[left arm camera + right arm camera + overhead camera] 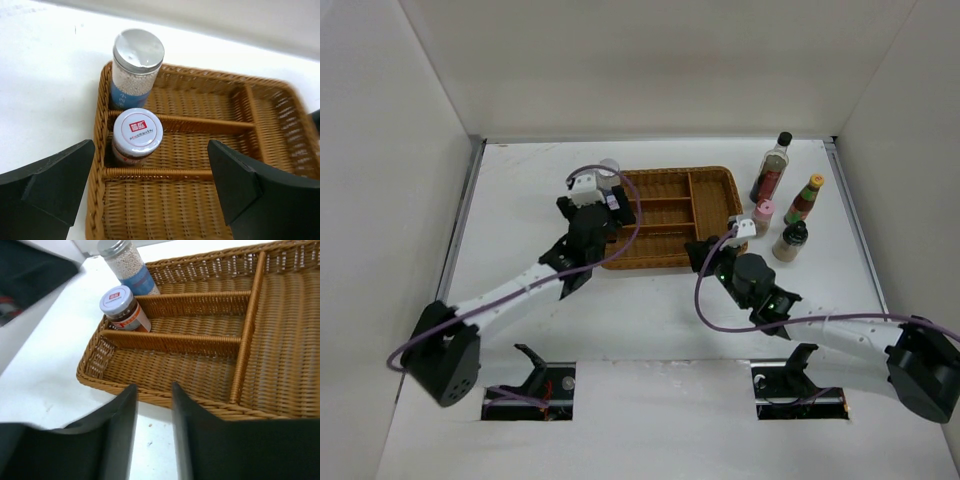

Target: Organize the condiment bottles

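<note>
In wicker tray (200, 220): silver-lidded jar (136, 67), white-lidded jar (135, 137) placed | on desk (520, 200), probably untouched: four bottles (790, 215) | my left gripper (150, 200) wide open, empty | right gripper (154, 405) nearly closed, empty

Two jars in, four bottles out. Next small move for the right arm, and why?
Probably swing the right gripper toward the pink-capped shaker: the jaws are empty, slightly apart, and it stands closest, outside the wicker tray.
</note>
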### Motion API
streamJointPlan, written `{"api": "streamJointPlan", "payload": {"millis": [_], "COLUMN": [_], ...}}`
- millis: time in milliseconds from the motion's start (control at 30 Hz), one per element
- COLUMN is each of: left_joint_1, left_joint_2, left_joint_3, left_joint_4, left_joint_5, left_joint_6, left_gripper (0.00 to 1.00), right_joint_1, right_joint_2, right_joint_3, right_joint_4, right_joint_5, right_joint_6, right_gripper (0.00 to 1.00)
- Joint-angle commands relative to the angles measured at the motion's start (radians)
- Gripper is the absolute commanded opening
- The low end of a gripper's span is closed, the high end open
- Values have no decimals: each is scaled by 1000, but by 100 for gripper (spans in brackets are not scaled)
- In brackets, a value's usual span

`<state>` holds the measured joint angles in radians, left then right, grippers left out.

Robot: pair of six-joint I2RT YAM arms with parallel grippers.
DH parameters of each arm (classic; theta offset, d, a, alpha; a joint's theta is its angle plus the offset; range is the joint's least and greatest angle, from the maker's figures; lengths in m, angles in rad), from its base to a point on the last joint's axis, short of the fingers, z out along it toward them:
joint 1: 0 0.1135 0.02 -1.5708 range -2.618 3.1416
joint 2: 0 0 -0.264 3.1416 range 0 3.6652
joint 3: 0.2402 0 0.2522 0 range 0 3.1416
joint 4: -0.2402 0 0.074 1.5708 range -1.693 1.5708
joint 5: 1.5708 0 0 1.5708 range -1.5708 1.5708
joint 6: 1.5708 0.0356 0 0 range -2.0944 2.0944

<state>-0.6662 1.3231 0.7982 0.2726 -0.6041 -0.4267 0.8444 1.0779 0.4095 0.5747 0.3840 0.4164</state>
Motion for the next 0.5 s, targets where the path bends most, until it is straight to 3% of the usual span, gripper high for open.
{"api": "streamJointPlan", "payload": {"millis": [0,100,200,300,467], "left_joint_1": [-26,-39,-11,41,135], "left_joint_2": [-154,-257,-343,-413,-484], "left_joint_3": [-123,-261,-394,-510,-625], "left_joint_4": [126,140,136,146,226], "left_joint_5": [-63,-137,-163,-111,6], "left_joint_6": [-10,-65,-142,-190,-257], "left_gripper": [100,100,100,100,100], "right_joint_1": [6,-6,-90,-217,-356], "right_joint_2": [-28,-68,-78,-55,-48], "right_joint_3": [67,142,239,343,414], "right_joint_4": [-31,-157,-283,-404,-568], "right_joint_5": [22,62,114,163,379], "right_joint_6": [-11,-5,-19,-40,-68], "right_gripper": [31,27,33,49,85]}}
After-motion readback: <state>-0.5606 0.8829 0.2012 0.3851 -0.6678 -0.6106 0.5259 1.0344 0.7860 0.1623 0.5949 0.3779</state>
